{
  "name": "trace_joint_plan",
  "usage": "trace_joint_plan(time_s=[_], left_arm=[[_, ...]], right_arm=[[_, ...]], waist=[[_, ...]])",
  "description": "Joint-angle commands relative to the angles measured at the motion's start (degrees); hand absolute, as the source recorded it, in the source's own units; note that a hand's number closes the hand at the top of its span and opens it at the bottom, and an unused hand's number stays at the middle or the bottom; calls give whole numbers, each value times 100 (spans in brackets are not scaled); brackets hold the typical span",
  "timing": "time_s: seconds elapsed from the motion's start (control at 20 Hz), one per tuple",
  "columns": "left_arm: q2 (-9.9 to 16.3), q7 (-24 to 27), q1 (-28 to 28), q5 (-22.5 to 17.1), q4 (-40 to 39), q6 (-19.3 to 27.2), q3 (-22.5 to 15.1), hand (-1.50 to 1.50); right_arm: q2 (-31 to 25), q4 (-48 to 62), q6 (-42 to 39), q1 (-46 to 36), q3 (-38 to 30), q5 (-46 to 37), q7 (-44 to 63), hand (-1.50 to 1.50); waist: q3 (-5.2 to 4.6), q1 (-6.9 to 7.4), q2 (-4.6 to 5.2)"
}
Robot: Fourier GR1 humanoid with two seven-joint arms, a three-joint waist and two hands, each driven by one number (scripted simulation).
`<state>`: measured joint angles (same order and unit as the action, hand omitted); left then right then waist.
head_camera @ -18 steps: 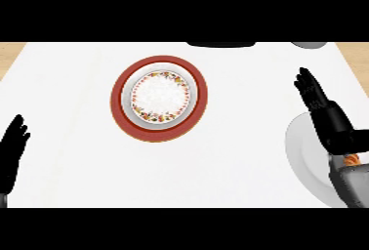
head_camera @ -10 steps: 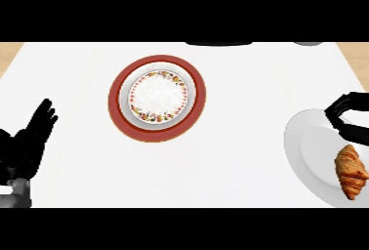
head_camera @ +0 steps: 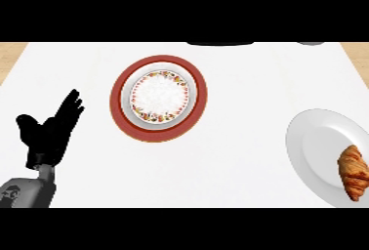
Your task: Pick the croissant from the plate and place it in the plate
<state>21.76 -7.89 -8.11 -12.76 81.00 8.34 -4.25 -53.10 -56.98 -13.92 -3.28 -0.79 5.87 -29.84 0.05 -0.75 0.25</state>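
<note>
A golden-brown croissant lies on a plain white plate at the right edge of the head view. A second plate with a red rim and a flowered inner ring sits empty at the upper middle of the white counter. My left hand stands open at the lower left, fingers straight and pointing up, well left of the red plate and touching nothing. My right hand does not show.
A dark object lies along the counter's far edge at the top middle, and a grey one at the top right. Wooden floor shows past both upper corners. Bare counter lies between the two plates.
The right hand, which hovered over the white plate, has left the view, uncovering the croissant. The left hand has risen further into view at the lower left.
</note>
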Motion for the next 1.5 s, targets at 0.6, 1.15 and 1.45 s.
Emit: trace_joint_plan(time_s=[0.6, 1.15, 1.45], left_arm=[[-419, 13, -125, 453, -69, 11, -47, 0], [-581, -49, -148, 585, -136, 38, 114, 0], [-433, 282, -162, 498, -432, -464, 365, 0]], right_arm=[[-457, -600, -621, -128, 590, -1629, 1011, -150], [-620, -1183, -929, 5, 901, -2745, 1936, -150], [-176, -1371, -1334, -252, 1192, -3326, 2469, -150]], waist=[[-7, 100, -24], [-7, 56, -30], [-9, 72, -27]])
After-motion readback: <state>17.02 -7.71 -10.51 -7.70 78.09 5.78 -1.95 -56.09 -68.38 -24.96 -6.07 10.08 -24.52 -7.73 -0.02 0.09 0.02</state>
